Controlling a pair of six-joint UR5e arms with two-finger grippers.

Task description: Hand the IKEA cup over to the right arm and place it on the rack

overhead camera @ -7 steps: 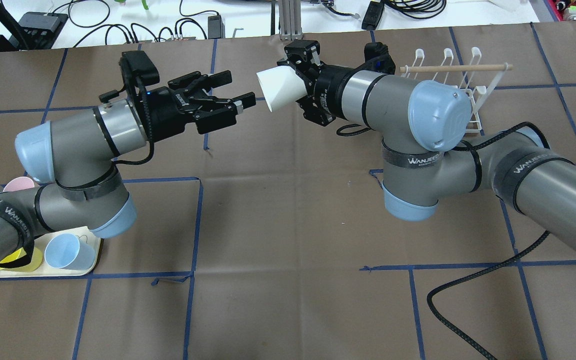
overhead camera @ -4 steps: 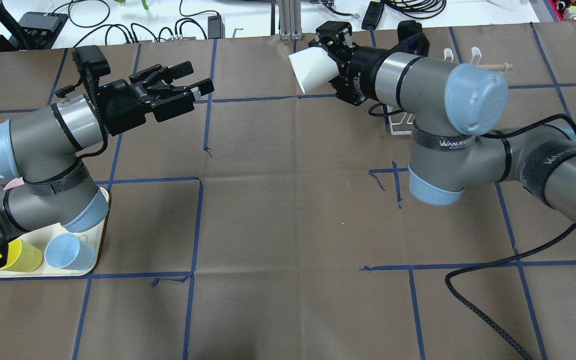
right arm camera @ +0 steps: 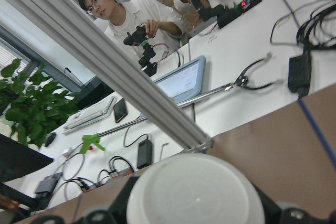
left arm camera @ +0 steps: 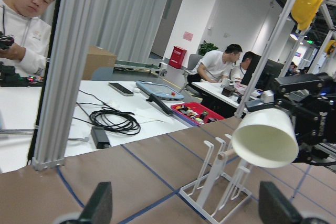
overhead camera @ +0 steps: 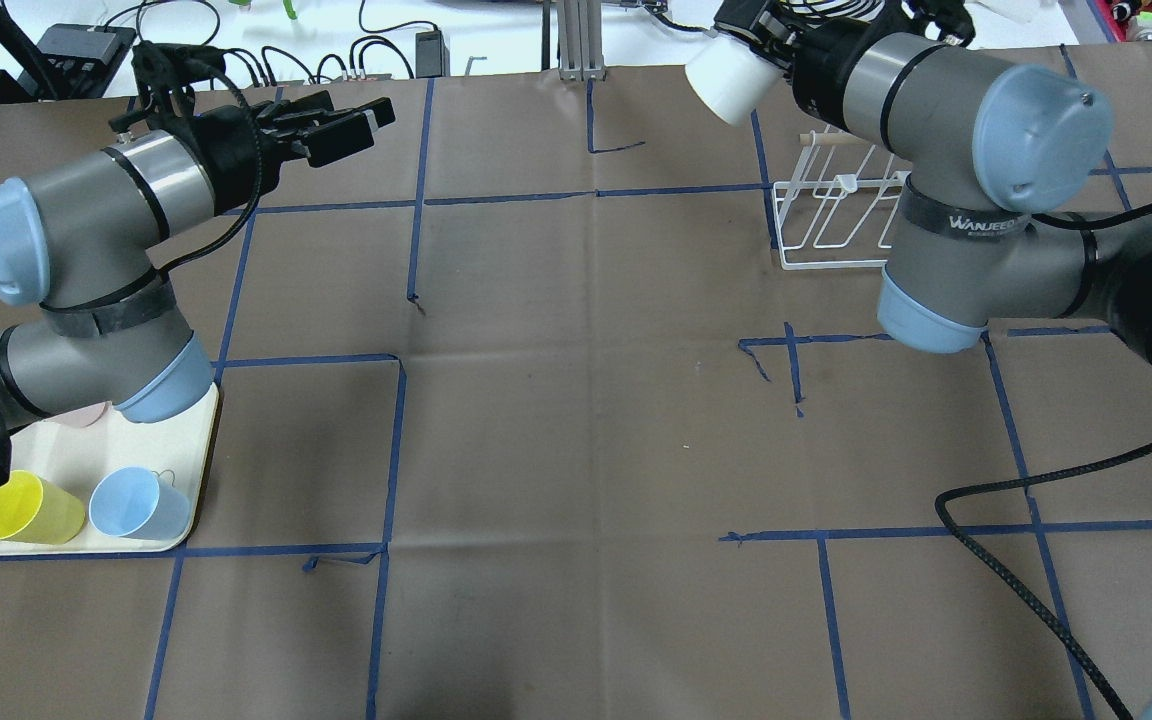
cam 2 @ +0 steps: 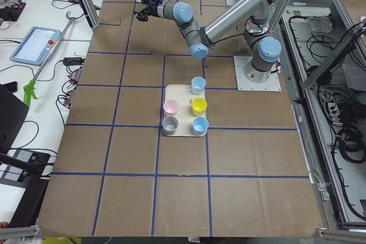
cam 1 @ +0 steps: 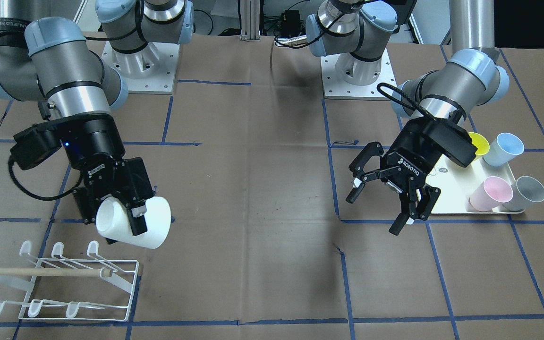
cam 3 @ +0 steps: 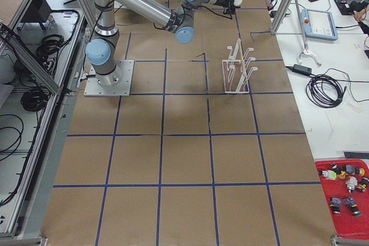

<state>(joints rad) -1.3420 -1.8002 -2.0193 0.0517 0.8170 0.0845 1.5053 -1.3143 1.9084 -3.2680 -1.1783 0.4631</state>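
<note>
Brown paper gridded with blue tape covers the table. The right end effector grips the white cup sideways, in the air near the white wire rack. The left end effector hangs with its fingers spread.

Count was 6 cups: 1 white cup in the right gripper, 5 on 1 tray near the left gripper: 2 blue cups, 1 pink cup, 1 yellow cup, 1 grey cup. 1 rack near the right gripper had 6 prongs.
</note>
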